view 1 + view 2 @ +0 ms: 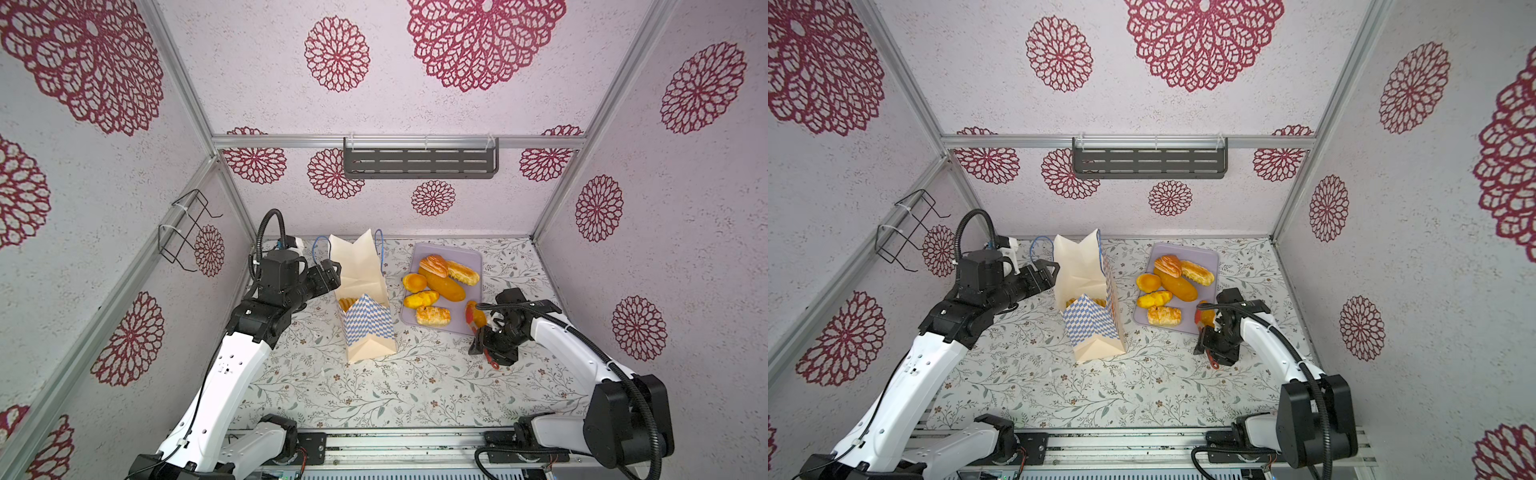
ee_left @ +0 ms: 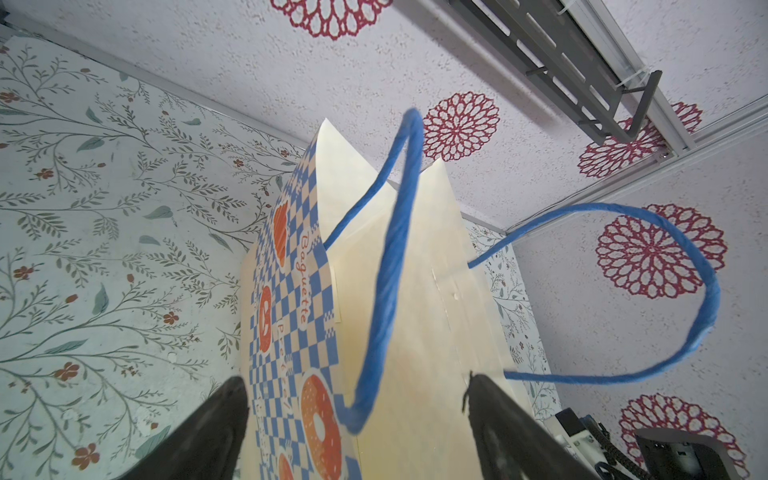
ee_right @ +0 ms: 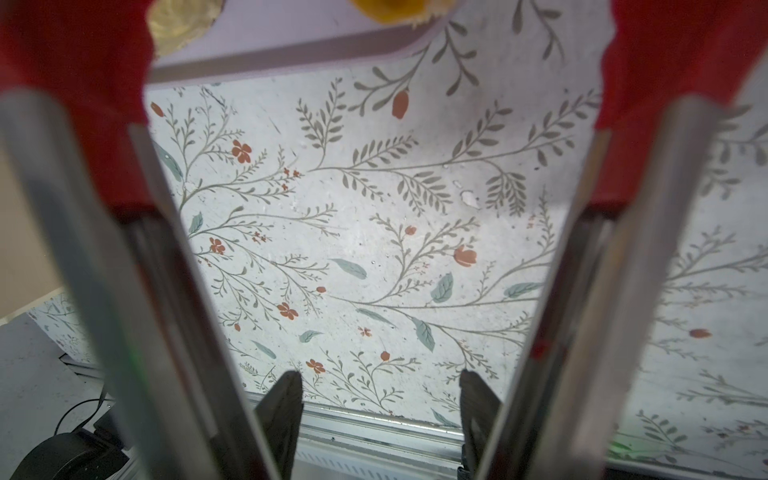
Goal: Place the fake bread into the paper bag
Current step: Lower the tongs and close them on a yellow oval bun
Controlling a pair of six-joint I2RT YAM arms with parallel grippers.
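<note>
Cream paper, checked blue and white on the outside, made up the paper bag (image 1: 368, 328) (image 1: 1096, 330), which stood upright and open-mouthed on your flowered worktop (image 1: 374, 395). One piece of bread (image 1: 347, 303) already lay inside it, low against the checked front wall. Your left gripper (image 1: 336, 274) (image 1: 1052, 272) was at the bag's rim, on the side away from the tray. In the left wrist view its fingers (image 2: 220, 432) stood wide apart, with the bag's edge and a blue cord handle (image 2: 399, 249) between them; whether either finger touched the paper could not be told.

The lilac tray (image 1: 469, 257) lay flat just beside the bag on its other side, apart from it. Seven more pieces rested there: five bunched around a long loaf (image 1: 442, 284), and one orange piece (image 1: 478, 318) (image 1: 1206, 316) alone at a corner away from the bag. Your right gripper (image 1: 480, 334) (image 1: 1208, 332) hung just past that corner, farther again from the bag. Its fingers (image 3: 280, 419) held a pair of metal tongs (image 3: 95, 232) with red tips. The tips were spread, and worktop and the tray's edge showed between them; in both top views one red tip sat right beside the orange piece.
</note>
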